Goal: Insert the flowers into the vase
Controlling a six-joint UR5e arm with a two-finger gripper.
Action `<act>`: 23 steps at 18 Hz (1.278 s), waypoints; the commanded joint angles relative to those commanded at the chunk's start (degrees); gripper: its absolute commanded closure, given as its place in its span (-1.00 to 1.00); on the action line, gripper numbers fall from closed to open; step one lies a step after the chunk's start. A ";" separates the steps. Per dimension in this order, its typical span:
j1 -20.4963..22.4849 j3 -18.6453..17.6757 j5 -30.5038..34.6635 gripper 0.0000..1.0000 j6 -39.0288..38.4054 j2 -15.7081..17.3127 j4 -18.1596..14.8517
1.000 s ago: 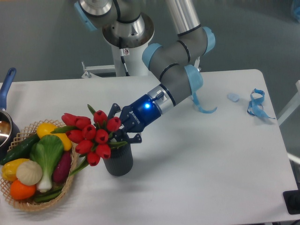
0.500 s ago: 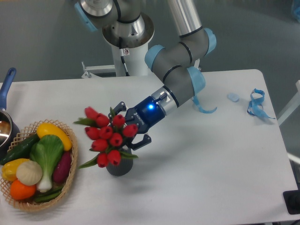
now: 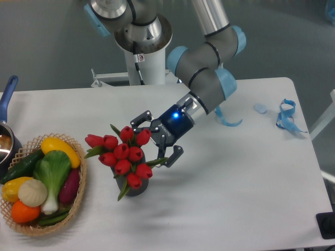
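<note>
The fixed camera looks down on a white table point(image 3: 220, 183) with the arm reaching in from the far side toward the left of centre. The gripper point(image 3: 157, 142) sits just right of the flowers point(image 3: 123, 154), its dark fingers point(image 3: 173, 156) spread wide apart; one finger lies far of the bunch and the other near, by a green leaf. Whether either finger touches the stems cannot be told, since the buds hide that spot. A blue light glows on the gripper body.

The flowers, red tulip buds with green leaves, stand over the vase point(image 3: 134, 187), leaning a little to the left. Their stems go down toward its mouth, and the buds cover most of the mouth, so only the dark grey lower wall of the vase shows. The vase stands upright on the table, near the middle and slightly left.

At the left edge a wicker basket point(image 3: 76, 205) holds colourful vegetables point(image 3: 44, 178), near the vase but apart from it. Further left, a pot with a blue handle point(image 3: 7, 95) is cut by the frame. On the far right lie blue straps point(image 3: 287, 115).
</note>
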 joint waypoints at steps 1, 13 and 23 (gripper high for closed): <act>0.35 0.35 0.71 -1.00 0.00 0.70 0.00; 11.25 6.50 30.99 -1.00 -0.52 14.40 -0.44; 15.90 13.35 49.06 -1.00 16.40 18.90 -13.95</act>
